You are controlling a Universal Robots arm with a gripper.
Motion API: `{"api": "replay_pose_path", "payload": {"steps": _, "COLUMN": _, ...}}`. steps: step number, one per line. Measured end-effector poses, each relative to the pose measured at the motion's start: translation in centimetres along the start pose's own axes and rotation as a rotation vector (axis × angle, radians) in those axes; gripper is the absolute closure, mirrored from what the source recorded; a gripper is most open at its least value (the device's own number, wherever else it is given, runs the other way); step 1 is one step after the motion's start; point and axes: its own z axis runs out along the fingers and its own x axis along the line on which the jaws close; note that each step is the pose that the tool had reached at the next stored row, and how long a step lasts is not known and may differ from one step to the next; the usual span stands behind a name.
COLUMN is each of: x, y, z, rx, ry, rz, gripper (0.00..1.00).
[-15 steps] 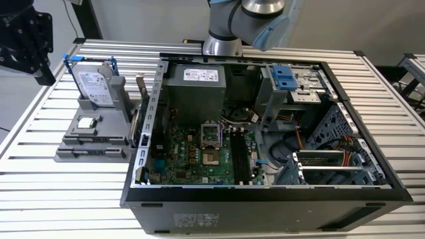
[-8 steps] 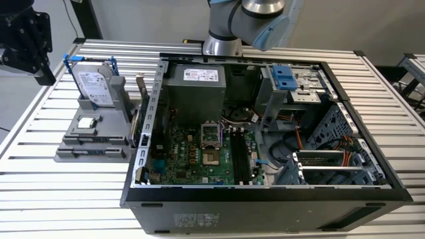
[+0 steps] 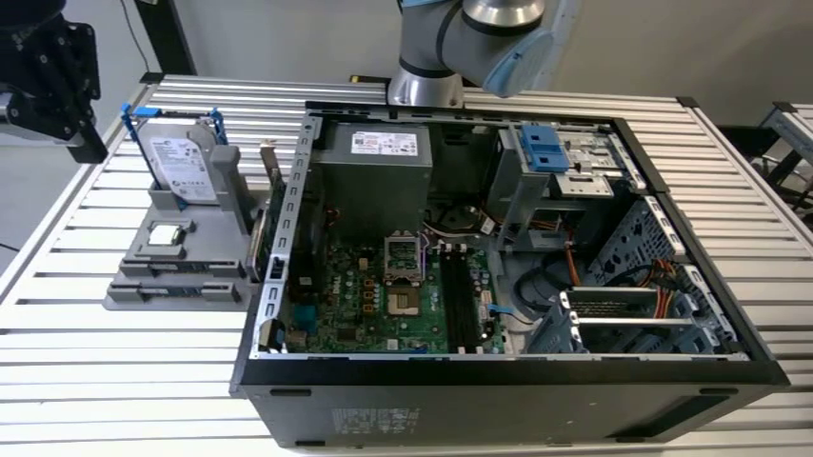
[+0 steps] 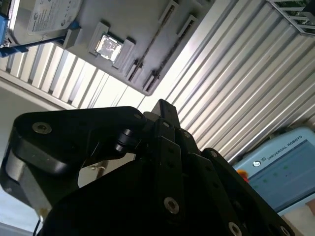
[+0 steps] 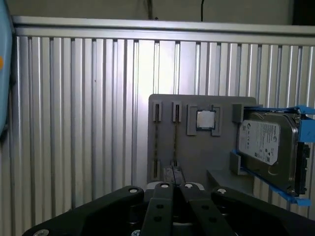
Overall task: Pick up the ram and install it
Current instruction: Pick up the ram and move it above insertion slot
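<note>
Aluminium slats make up the surface (image 3: 114, 371). On it I count 1 open PC case (image 3: 508, 405) and 1 grey holder (image 5: 197, 157) just beside it, on the exterior view's left. 1 arm (image 3: 464, 43) comes in behind the case.

Holder contents, per first wrist view:
- 1 silver hard drive (image 5: 266, 142) w/ white label, upright in a blue frame at one end.
- 1 small square processor chip (image 5: 205, 119) in its pocket next to the drive.
- 2 long narrow slots past the chip, parallel, side by side.

The ram (image 5: 174, 142) is, as far as I can tell, the thin dark strip on edge in the slot nearest the chip. It is in the holder, not in the case. The 2nd slot (image 5: 155, 142) shows a similar thin dark line; can't tell if that's another strip or just the groove.

Jaws: in first wrist view the tips meet, so they look closed, w/ nothing held between them. They line up w/ the end of the ram's slot, not touching it. Can't judge how high above the holder they are.

Inside the case I see 1 green motherboard (image 3: 368, 300) lying flat, w/ long black sockets (image 3: 458, 300) running alongside the processor seat. Exact no. of sockets not clear to me.
</note>
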Motion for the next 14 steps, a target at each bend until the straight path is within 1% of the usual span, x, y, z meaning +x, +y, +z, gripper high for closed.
{"api": "replay_pose_path", "payload": {"steps": 1, "x": 0.00, "y": -0.03, "z": 0.01, "rx": 0.0003, "ry": -0.0021, "rz": -0.010, "gripper": 1.00}}
{"api": "replay_pose_path", "payload": {"steps": 3, "x": 0.00, "y": -0.05, "z": 0.01, "rx": 0.0016, "ry": -0.0034, "rz": -0.028, "gripper": 1.00}}
{"api": "replay_pose_path", "payload": {"steps": 8, "x": 0.02, "y": -0.13, "z": 0.00, "rx": 0.0051, "ry": -0.0024, "rz": -0.058, "gripper": 1.00}}
{"api": "replay_pose_path", "payload": {"steps": 14, "x": 0.03, "y": -0.16, "z": 0.00, "rx": 0.0056, "ry": -0.0023, "rz": -0.062, "gripper": 1.00}}
